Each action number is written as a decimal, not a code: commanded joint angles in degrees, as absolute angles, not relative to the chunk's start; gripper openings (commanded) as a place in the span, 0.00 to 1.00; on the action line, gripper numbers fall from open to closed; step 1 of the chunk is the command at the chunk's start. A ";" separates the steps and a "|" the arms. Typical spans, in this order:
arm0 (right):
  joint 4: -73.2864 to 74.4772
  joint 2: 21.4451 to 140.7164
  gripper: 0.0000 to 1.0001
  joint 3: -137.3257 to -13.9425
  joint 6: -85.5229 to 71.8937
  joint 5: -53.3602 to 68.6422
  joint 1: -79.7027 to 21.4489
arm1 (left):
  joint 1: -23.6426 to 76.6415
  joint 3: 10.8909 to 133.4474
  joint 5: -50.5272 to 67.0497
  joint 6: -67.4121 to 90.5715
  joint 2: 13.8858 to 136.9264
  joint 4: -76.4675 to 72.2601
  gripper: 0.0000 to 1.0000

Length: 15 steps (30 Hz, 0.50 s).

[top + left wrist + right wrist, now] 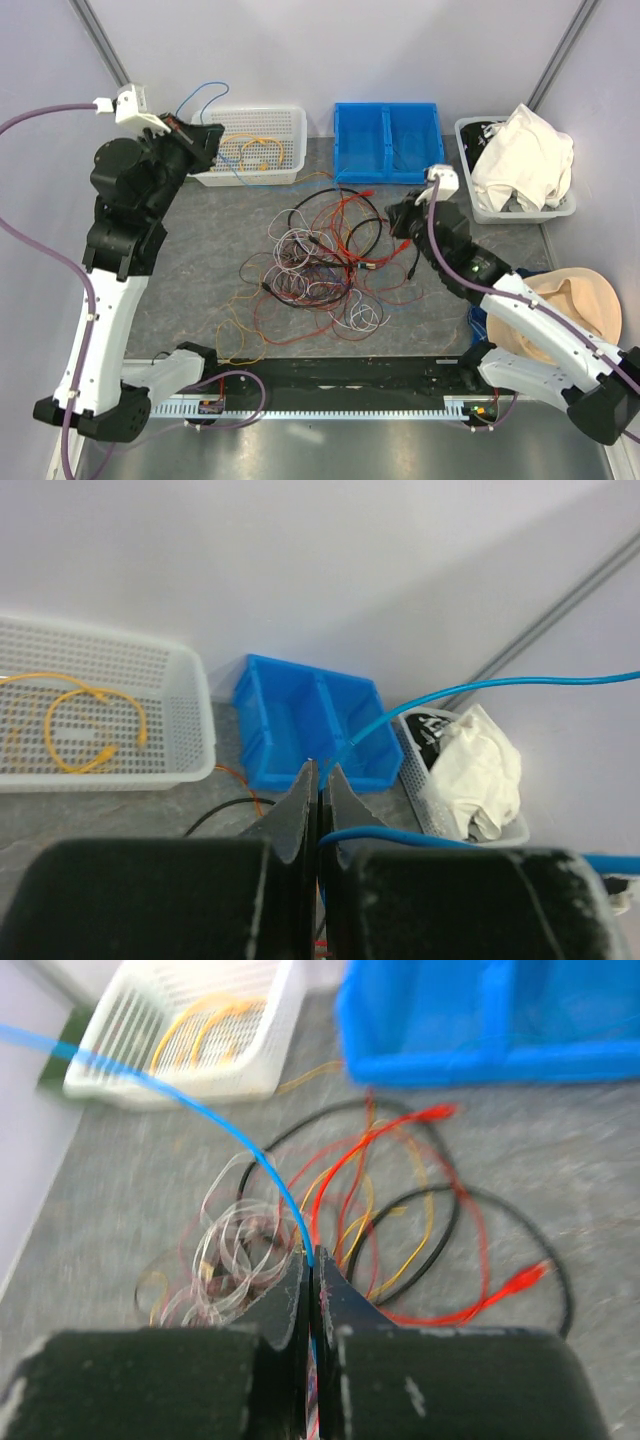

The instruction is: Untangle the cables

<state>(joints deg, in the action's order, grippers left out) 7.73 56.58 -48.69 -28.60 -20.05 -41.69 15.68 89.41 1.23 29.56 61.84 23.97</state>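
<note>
Left claw [322, 770] pinched shut on a blue cable [480, 687] near the white basket [190, 730], right claw [312, 1260] closed on blue cable too, tangled cables [320, 250] on tabletop [180, 270].

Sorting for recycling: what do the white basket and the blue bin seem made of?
White basket: probably moulded plastic, matte; its walls are a fine perforated grid. Blue bin: likely rigid plastic, smooth, faintly glossy; uniform colour, thin moulded divider.

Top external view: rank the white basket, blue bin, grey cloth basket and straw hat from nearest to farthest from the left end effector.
1. White basket, back left, at the left end effector.
2. Blue bin, back centre.
3. Grey cloth basket, back right.
4. Straw hat, front right.
</note>
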 commanded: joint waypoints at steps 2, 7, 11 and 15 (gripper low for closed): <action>8.18 59.15 0.00 -55.19 -31.55 -21.35 -33.14 | 15.03 82.46 -2.82 30.93 52.48 19.52 0.02; 7.64 65.64 0.00 -63.79 -32.17 -22.41 -28.76 | 15.12 74.37 -0.71 33.57 44.32 20.66 0.02; 7.56 70.57 0.00 -72.04 -34.62 -19.87 -22.77 | 15.12 69.45 2.80 33.84 39.12 21.62 0.02; 5.80 75.57 0.00 -79.61 -33.58 -17.49 -20.66 | 15.03 64.87 5.97 34.89 36.48 23.46 0.02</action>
<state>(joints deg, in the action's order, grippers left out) 8.71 72.36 -70.87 -33.12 -19.73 -22.33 15.22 69.06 1.72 32.23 37.58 22.44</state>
